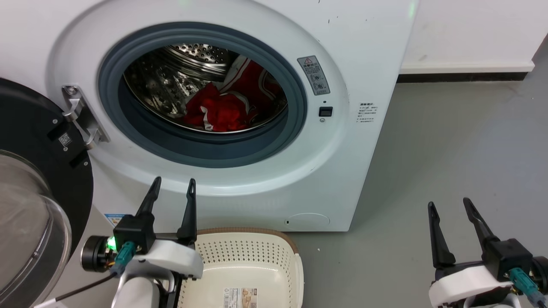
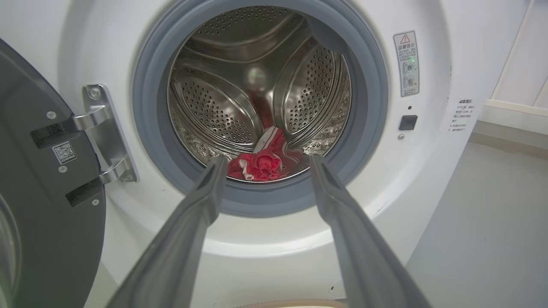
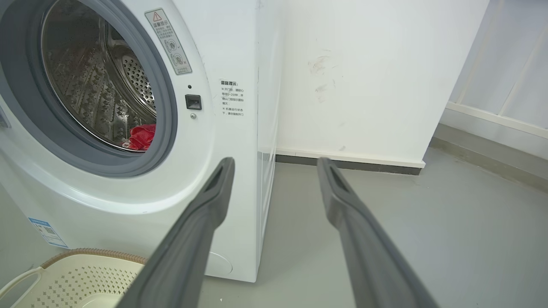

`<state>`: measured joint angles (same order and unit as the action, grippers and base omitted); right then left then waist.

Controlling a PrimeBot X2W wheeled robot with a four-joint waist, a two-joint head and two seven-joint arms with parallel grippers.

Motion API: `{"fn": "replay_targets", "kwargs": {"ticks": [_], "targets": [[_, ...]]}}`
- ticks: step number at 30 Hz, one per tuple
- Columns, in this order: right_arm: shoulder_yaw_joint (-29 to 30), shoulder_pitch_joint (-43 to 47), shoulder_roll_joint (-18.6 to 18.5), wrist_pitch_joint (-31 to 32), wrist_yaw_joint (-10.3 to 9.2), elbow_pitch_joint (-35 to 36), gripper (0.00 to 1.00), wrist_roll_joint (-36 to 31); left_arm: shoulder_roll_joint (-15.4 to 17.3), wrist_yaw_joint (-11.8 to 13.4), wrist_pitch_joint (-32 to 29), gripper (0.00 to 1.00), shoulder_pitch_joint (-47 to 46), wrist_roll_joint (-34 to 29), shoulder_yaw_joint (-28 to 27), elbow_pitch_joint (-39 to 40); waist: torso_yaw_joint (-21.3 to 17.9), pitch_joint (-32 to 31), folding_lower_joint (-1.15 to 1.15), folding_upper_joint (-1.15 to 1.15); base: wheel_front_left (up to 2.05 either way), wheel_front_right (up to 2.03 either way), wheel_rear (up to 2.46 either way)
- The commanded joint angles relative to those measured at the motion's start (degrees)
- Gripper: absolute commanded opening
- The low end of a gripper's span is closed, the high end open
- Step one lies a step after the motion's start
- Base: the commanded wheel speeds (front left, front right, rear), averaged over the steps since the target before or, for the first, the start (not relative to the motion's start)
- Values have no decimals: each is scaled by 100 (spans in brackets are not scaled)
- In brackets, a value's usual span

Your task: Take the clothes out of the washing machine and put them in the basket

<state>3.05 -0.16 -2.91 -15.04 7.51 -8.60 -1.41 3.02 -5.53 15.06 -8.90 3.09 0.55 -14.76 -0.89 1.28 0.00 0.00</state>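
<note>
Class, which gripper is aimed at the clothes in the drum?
The left gripper: its wrist view frames the red clothes between its fingers; the right gripper aims past the washing machine.

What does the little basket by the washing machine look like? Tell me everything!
The basket is cream plastic, with rows of small holes in its walls and a brown woven-looking rim. One loop handle shows in the right wrist view. A label sticker lies inside on its bottom. It stands upright on the grey floor, just in front of the washing machine, and nothing else lies in the part that shows. The left gripper's white wrist hides its left edge; I cannot tell if they touch.
</note>
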Motion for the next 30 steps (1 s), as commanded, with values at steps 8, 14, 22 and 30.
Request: {"fn": "replay_targets", "kwargs": {"ticks": [8,14,22,30], "targets": [[-90,-324,6,-18,-4,150,100,31,78,45,16,100,-779,-40,-44,-555,-185,524,0,0,0,0,0],[-164,-618,6,-19,-4,254,100,65,246,108,-43,100,-1698,-28,-120,-1355,-426,1131,0,0,0,0,0],[-319,-1047,6,-20,-4,417,100,222,702,130,-274,100,-2998,-21,-212,-2357,-865,1932,0,0,0,0,0],[-460,-1371,9,-20,-4,498,100,473,1203,145,-705,100,-4174,-77,-216,-3221,-1258,2566,0,0,0,0,0]]}}
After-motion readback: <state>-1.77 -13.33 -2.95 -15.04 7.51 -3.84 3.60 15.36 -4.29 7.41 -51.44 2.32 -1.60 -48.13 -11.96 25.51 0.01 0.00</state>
